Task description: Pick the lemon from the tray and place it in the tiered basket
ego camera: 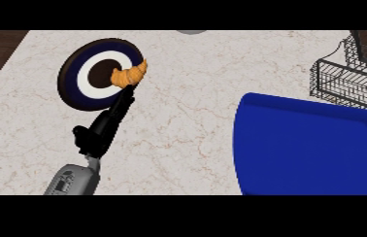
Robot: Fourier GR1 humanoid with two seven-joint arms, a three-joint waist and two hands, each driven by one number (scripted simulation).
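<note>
While the left hand [108,122] reaches with straight fingers touching one croissant [128,75] on one plate [80,78], no lemon shows; one basket [337,80] stands well right.

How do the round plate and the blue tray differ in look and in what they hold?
The plate is round with dark, white and navy rings; the tray is plain blue and cut off by the frame. The plate holds a croissant; nothing shows on the tray. Both rest on the marble counter.
</note>
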